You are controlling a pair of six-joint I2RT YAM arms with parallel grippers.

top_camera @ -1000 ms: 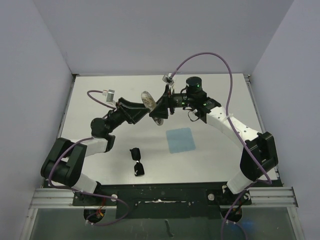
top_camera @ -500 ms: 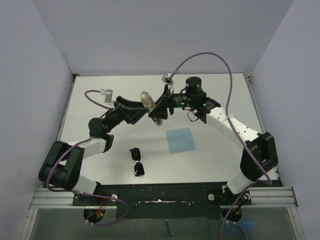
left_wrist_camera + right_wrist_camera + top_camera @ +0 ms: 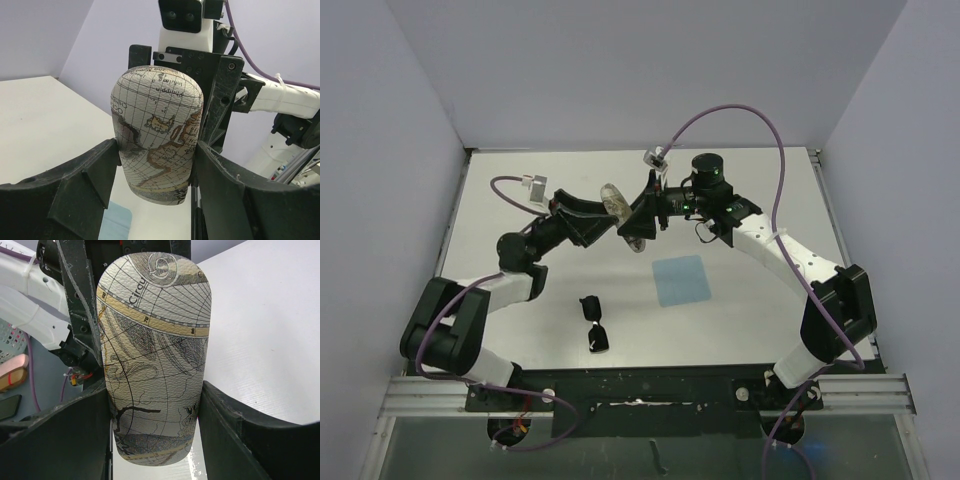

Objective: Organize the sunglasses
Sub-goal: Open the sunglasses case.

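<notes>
Early going here: the small black-framed sunglasses (image 3: 594, 322) lie bare on the white table (image 3: 740, 320) near its front edge, and the oval map-printed beige case (image 3: 157, 135) looks shut, so opening it and packing them is all to come. The left gripper (image 3: 157, 170) and right gripper (image 3: 152, 420) both clamp that case from opposite sides, up in the air. The sunglasses sit well apart from either, nearer the left arm's base.

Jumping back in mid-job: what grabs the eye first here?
The map-printed case, held in the air over the far middle of the table, gripped by both the left pincer and right pincer. The black sunglasses lie untouched near the front edge, left of a blue cloth.
</notes>
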